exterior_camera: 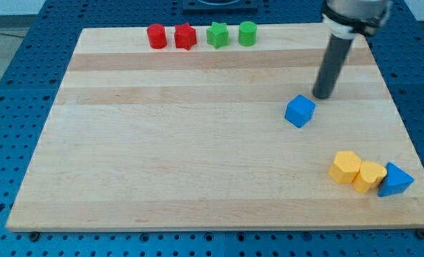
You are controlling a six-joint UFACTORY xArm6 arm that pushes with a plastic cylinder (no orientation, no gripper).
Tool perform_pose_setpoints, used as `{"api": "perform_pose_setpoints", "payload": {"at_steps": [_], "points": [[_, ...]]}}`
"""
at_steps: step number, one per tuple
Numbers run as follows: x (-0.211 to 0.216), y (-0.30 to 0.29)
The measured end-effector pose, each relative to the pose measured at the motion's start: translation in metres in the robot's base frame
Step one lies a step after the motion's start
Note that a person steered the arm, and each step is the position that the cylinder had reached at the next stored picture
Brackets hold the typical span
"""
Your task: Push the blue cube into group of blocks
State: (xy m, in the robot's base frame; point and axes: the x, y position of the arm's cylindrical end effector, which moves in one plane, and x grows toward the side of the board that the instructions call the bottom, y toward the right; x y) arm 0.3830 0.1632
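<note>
Table: wooden board (198,157) on a blue base (26,50).
Blue cube (300,111): right of the middle, alone.
My tip (322,96): just up and right of the blue cube; holds nothing.
Group: two yellow blocks (345,166) (370,175) and blue wedge (395,180), bottom right.
Top row: red (156,36), red (185,36), green (217,34), green (248,33).

My tip (322,96) rests on the wooden board (162,157), just above and to the right of the blue cube (300,111). Near the bottom right, two yellow blocks (345,166) (370,175) and a blue triangular block (395,180) touch in a row. Along the top edge sit a red cylinder (156,36), red star (185,36), green star (217,34) and green cylinder (248,33).
</note>
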Motion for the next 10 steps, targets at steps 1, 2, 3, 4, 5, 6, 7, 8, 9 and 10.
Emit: {"api": "perform_pose_setpoints", "payload": {"at_steps": [1, 2, 3, 4, 5, 6, 7, 8, 9, 10], "points": [[0.008, -0.033], [0.034, -0.041], [0.05, -0.041], [0.068, -0.044], [0.076, -0.042], [0.096, -0.03], [0.108, -0.028], [0.114, -0.028], [0.113, -0.029], [0.074, -0.031]]}}
